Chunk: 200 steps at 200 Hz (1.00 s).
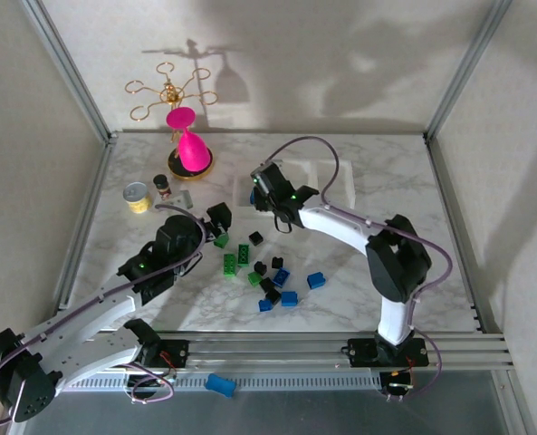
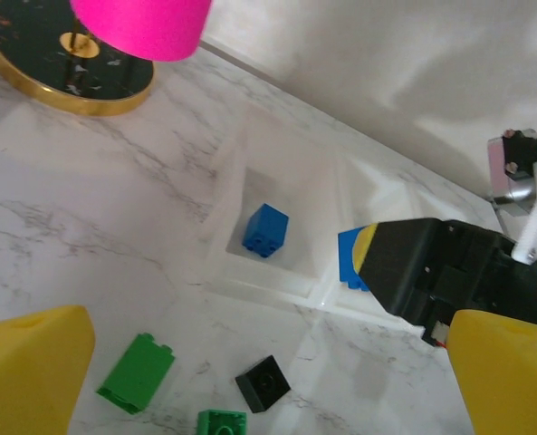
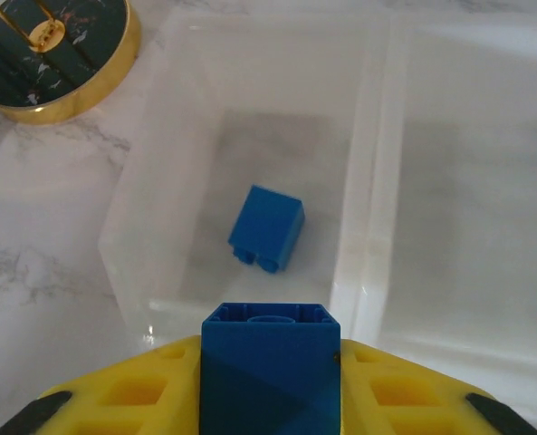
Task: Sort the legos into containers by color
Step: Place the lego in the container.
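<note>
Legos (image 1: pixel 281 277) lie scattered on the table (image 1: pixel 386 272) between the arms, and one blue brick (image 3: pixel 266 228) sits in an end compartment of the tray (image 3: pixel 369 227). The right gripper (image 3: pixel 270 399) pinches another blue piece (image 3: pixel 270 349) by its flat sides above that compartment. The left gripper (image 1: pixel 218 220) is wide open and empty. Light, hard and slick, the bricks probably want a square side pinch. From above, the clear tray nearly vanishes against the marble.

Top external: high, behind the arm bases, looking down over the whole table (image 1: pixel 359 299). Left wrist: low and close, facing obliquely across the tray (image 2: pixel 259 290). Right wrist: very close, looking steeply down into it. Both wrist views share one compartment's loose blue brick (image 2: pixel 265 230) and the gold-rimmed base (image 2: pixel 64 63).
</note>
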Available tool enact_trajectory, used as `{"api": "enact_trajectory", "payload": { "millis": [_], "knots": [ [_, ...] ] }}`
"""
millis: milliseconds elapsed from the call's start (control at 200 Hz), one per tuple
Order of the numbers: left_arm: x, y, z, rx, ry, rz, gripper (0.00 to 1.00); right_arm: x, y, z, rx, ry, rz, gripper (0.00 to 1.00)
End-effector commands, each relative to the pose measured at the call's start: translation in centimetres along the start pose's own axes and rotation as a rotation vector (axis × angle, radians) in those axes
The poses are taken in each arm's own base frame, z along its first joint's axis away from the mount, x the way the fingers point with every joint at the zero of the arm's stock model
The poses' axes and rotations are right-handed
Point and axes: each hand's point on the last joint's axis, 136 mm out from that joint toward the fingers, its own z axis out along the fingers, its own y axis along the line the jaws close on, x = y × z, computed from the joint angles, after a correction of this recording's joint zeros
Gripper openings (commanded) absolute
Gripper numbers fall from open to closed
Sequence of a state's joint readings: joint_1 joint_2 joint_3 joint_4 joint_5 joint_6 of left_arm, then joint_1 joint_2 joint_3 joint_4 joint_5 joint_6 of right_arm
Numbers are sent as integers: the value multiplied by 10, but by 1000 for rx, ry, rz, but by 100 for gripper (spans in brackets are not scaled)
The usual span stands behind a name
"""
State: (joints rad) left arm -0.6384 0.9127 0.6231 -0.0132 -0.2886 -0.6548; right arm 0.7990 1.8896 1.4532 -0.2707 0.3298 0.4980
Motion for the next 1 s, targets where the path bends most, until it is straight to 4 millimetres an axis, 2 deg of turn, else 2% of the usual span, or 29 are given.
{"api": "enact_trajectory", "payload": {
  "millis": [0,305,566,846,996],
  "knots": [
    [6,17,1,-37,31,22,100,-17,16,18,-8,-25,-25,34],
    [1,29,5,-61,20,4,100,-33,30,59,24,-52,-66,35],
    [2,34,6,-68,21,-5,100,-26,34,86,7,-28,-47,36],
    [3,37,7,-71,20,-16,100,-15,34,105,1,-2,-39,39],
    [2,37,7,-69,18,-20,100,-16,35,102,-12,-5,-32,44]
  ]
}}
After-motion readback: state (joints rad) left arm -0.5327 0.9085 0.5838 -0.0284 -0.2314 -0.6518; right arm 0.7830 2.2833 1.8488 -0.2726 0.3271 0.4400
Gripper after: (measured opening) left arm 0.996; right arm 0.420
